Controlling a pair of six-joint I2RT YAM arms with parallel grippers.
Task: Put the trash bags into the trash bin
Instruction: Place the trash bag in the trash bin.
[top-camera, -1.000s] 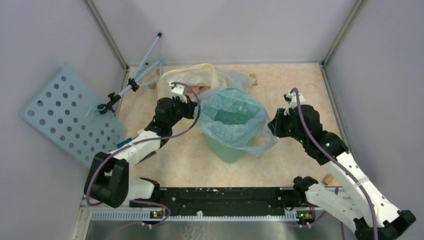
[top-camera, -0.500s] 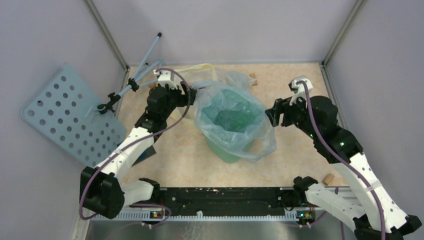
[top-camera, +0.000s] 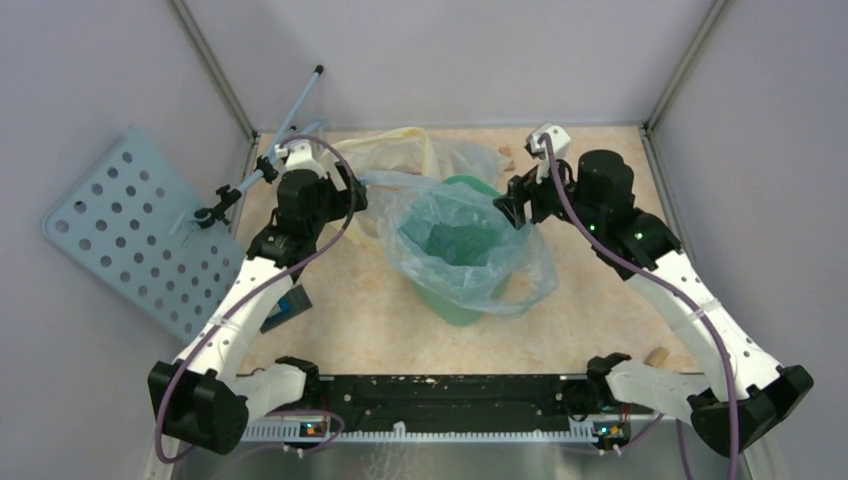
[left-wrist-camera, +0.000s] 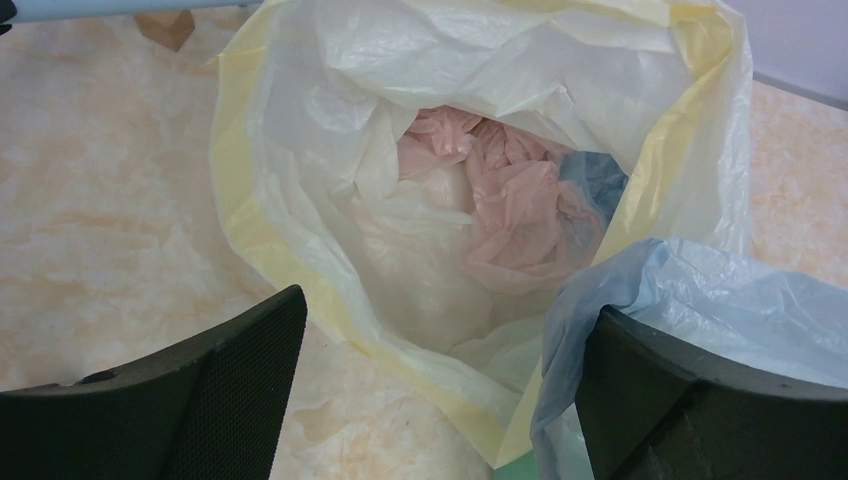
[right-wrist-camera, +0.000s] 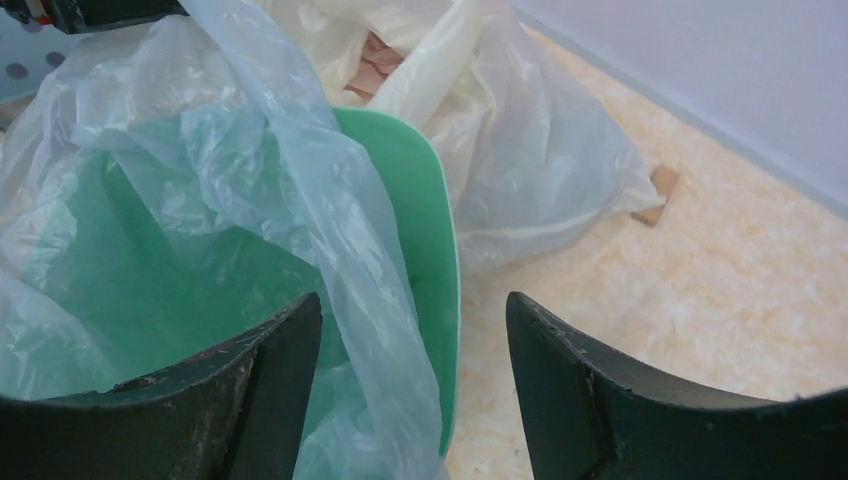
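Observation:
The pale-blue trash bag (top-camera: 455, 235) sits in the mint-green trash bin (top-camera: 450, 305), its loose rim spilling over the sides. My left gripper (top-camera: 352, 190) stands open at the bag's far-left edge. In the left wrist view the left gripper (left-wrist-camera: 440, 340) has blue film (left-wrist-camera: 720, 300) resting against its right finger, not pinched. My right gripper (top-camera: 512, 205) is open at the bin's far-right rim. In the right wrist view the right gripper (right-wrist-camera: 412, 305) straddles the green rim (right-wrist-camera: 425, 220) and a fold of the bag (right-wrist-camera: 250, 150).
A whitish bag with a yellow rim (top-camera: 420, 150), holding pink film, lies just behind the bin. A pale-blue perforated board (top-camera: 140, 235) and a thin stand (top-camera: 270, 160) are at the left wall. Small wooden blocks (top-camera: 507, 158) (top-camera: 656, 356) lie on the table.
Both grippers have opened and let go of the bag's rim. The left one drew back to the left; the right one swung in to the bin's far rim. The bag's mouth has slackened.

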